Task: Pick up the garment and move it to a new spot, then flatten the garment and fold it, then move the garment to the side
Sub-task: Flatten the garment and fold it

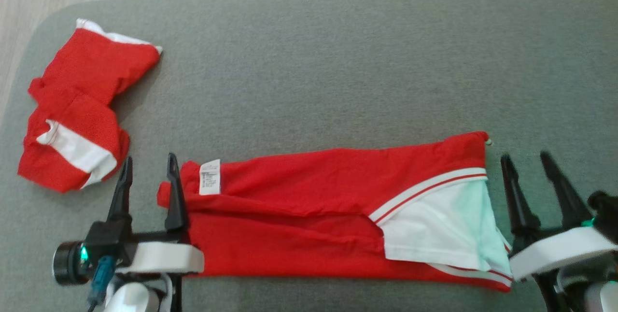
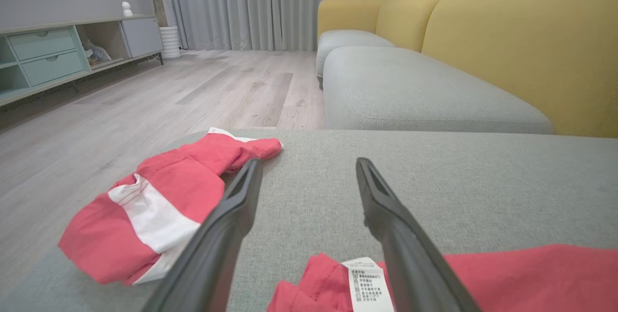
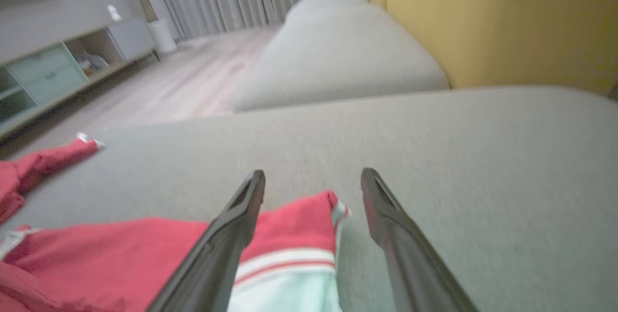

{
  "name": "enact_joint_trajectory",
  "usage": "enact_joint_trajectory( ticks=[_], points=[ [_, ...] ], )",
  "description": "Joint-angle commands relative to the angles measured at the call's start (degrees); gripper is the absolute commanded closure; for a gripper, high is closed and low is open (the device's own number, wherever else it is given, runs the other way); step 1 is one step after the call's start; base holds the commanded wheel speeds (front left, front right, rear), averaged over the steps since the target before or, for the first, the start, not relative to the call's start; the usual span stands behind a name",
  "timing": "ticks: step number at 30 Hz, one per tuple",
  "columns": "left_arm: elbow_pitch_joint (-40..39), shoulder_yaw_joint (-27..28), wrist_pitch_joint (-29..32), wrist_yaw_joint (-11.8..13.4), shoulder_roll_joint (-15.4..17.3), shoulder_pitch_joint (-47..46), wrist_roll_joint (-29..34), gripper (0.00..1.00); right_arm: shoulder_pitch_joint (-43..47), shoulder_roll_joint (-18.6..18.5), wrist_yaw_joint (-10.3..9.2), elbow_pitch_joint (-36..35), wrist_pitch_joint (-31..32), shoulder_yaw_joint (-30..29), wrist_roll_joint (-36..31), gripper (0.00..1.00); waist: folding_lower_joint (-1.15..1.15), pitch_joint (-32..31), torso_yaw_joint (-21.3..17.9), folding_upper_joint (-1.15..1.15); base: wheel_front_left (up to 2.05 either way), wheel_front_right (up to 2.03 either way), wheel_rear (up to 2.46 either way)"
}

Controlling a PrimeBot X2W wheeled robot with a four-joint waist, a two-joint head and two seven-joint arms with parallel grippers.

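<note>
A red garment (image 1: 309, 215) with a white panel and striped trim lies folded in a long strip across the near part of the grey cushion (image 1: 338, 70). A white care label (image 1: 210, 177) shows at its left end. My left gripper (image 1: 149, 167) stands open at that left end, one finger over the cloth edge, nothing held. In the left wrist view the garment (image 2: 507, 278) and its label (image 2: 369, 285) lie under the left gripper (image 2: 306, 167). My right gripper (image 1: 526, 160) is open just right of the garment's white end. The right wrist view has the garment's corner (image 3: 299, 227) between the open fingers of the right gripper (image 3: 314, 177).
A second red and white garment (image 1: 77, 109) lies crumpled at the cushion's far left near its edge, also as a red bundle (image 2: 154, 205). Beyond are another grey seat (image 2: 410, 90), a yellow sofa back (image 2: 521, 46), wood floor (image 2: 120, 104) and a low cabinet (image 2: 48, 56).
</note>
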Motion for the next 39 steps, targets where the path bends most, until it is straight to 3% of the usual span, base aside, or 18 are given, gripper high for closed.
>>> enact_joint_trajectory(
  ticks=[1, 10, 17, 18, 19, 20, 27, 33, 39],
  points=[
    [-1.7, 1.5, -0.9, 0.0, 0.6, -3.2, 0.5, 0.00, -2.2, -2.2, -0.04, 0.2, 0.4, 0.6, 0.5, 0.00, 0.00, 0.7, 0.7, 0.00, 0.00, 0.00, 0.00],
    [-0.2, 0.0, -2.8, -0.8, -1.2, -6.3, 0.8, 0.00, -6.0, -5.6, -0.04, 22.6, 1.7, 5.4, 6.9, 0.00, 0.00, 2.8, 4.1, 0.00, 0.00, 0.00, 0.00],
    [0.9, 0.0, -4.1, -1.1, -1.8, -6.3, 0.4, 0.00, -8.4, -6.1, -0.04, 27.1, 5.7, 12.5, 12.4, 0.01, 0.00, 3.0, 4.9, 0.00, 0.00, 0.00, 0.00],
    [1.0, 0.0, -4.2, -1.1, -1.8, -6.3, 0.4, 0.00, -8.3, -6.3, -0.04, 27.0, 6.8, 13.5, 13.2, 0.53, 0.00, 3.0, 4.9, 0.00, 0.00, 0.00, 0.00],
    [1.1, 0.0, -4.3, -1.1, -1.8, -6.3, 0.3, 0.00, -8.3, -6.4, -0.04, 26.7, 7.6, 14.2, 13.9, 0.88, 0.00, 2.9, 4.9, 0.00, 0.00, 0.00, 0.00],
    [1.2, 0.0, -4.3, -1.1, -1.8, -6.3, 0.3, 0.00, -8.2, -6.5, -0.04, 26.4, 8.4, 14.6, 14.7, 1.00, 0.00, 2.9, 4.8, 0.00, 0.00, 0.00, 0.00],
    [1.6, 0.2, -4.5, -0.9, -1.6, -5.7, 0.0, 0.00, -7.2, -8.0, -0.04, 22.5, 7.0, 11.7, 14.5, 1.00, 0.00, 1.7, 3.9, 0.00, 0.00, 0.00, 0.00],
    [1.4, 0.2, -4.1, -0.9, -1.4, -5.3, -0.6, 0.00, -4.7, -9.5, -0.04, 19.5, 5.4, 3.2, 13.1, 1.00, 0.00, 0.8, 3.0, 0.00, 0.00, 0.00, 0.00],
    [1.3, 0.4, -3.7, -0.6, -0.7, -4.7, -0.8, 0.00, -2.5, -10.7, -0.04, 15.9, 7.5, -6.8, 10.6, 1.00, 0.00, 0.3, 1.5, 0.00, 0.00, 0.00, 0.00]
  ],
)
